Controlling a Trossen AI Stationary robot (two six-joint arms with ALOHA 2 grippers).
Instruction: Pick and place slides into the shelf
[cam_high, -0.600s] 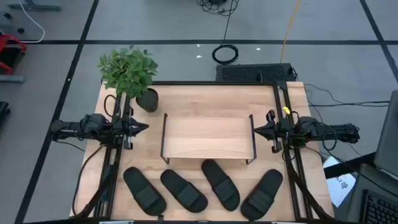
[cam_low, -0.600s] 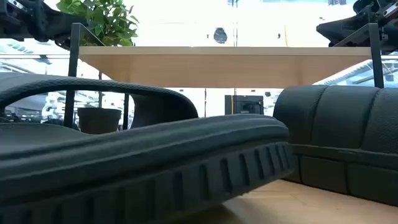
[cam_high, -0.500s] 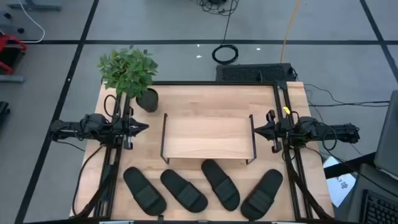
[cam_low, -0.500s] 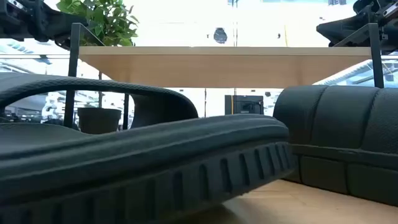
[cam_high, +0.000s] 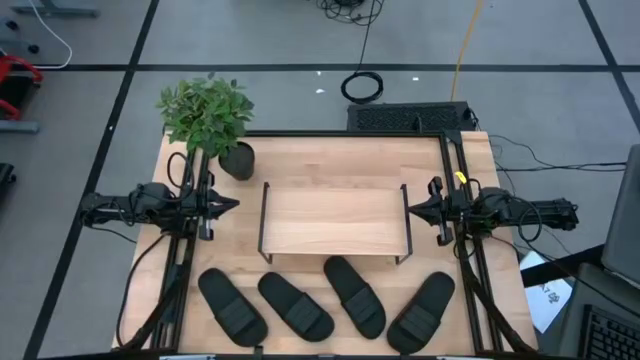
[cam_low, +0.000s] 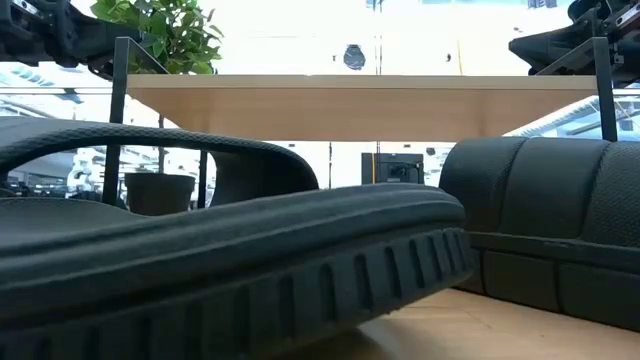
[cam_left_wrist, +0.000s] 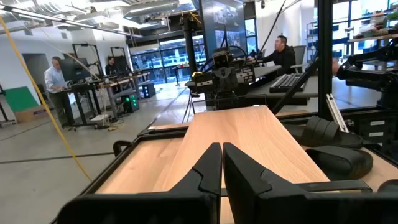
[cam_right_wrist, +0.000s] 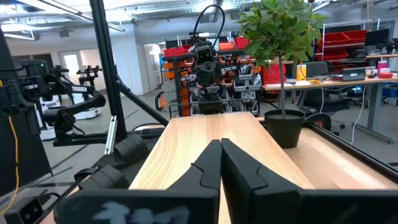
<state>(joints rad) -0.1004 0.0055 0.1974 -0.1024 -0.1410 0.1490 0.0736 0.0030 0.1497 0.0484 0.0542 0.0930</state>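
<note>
- The desk carries everything; seen from above, its 12 o'clock half holds the shelf and its 6 o'clock edge the footwear, which leaves both arms no open lane between the two.
- The shelf sits at the centre with its light-wood top bare. No sandal is on it, so by my reading the task has not started.
- The slides lie in a row of four along the 6 o'clock edge, just short of the shelf and angled like a fan, probably so either arm can reach a pair.
- A potted plant stands at 10 o'clock, clear of the working area.
- The left end effector hovers at 9 o'clock of the shelf, clenched on nothing.
- The right end effector mirrors it at 3 o'clock, likewise clenched and empty; both look parked in a ready pose.
</note>
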